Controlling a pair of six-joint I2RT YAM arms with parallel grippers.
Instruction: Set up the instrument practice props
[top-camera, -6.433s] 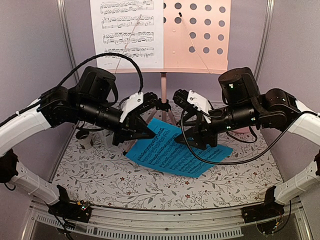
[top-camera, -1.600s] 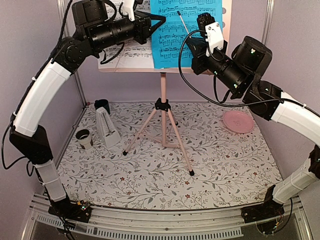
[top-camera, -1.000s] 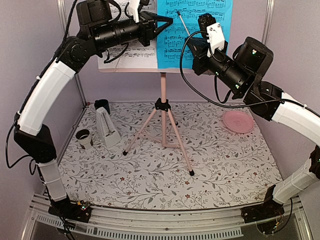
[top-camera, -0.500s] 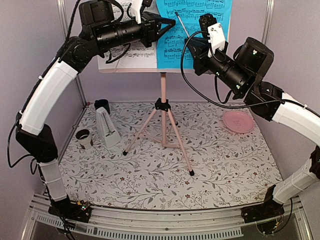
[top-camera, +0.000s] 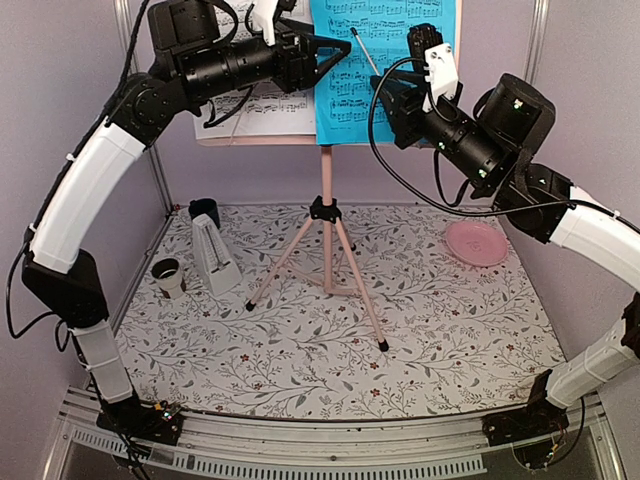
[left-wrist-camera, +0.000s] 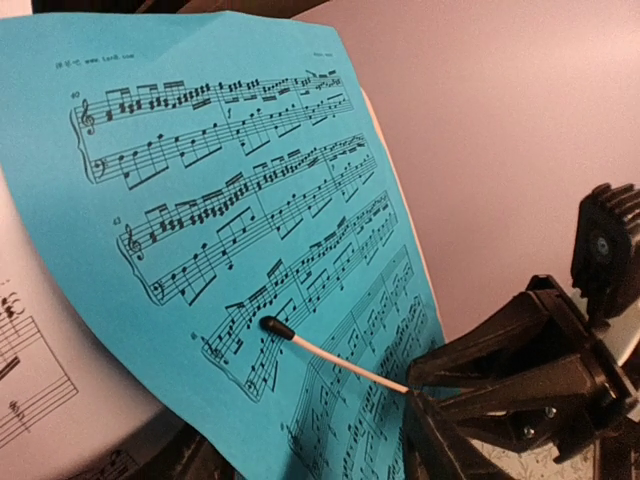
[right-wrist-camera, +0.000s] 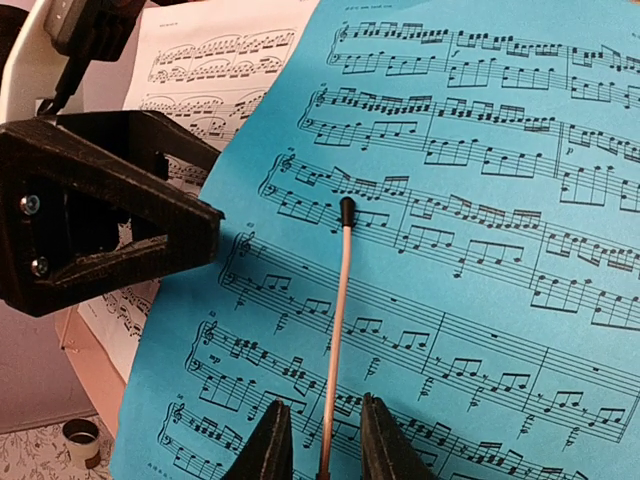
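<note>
The pink tripod music stand stands mid-table. On its desk lean the white sheet and, overlapping its right side, the blue sheet. A thin pink retaining rod with a black tip lies across the blue sheet. My right gripper is open, its fingers astride the rod's lower end without touching it. My left gripper is open at the blue sheet's left edge, holding nothing. The white metronome stands on the table at the left.
A dark blue cup sits behind the metronome, with a small grey cup to its left. A pink plate lies at the right. The tripod legs spread over the floral mat. Lilac walls close in the back and sides.
The left gripper has opened, letting go of the blue sheet, which now rests on the desk under the rod. The right arm has shifted well up and toward the stand.
</note>
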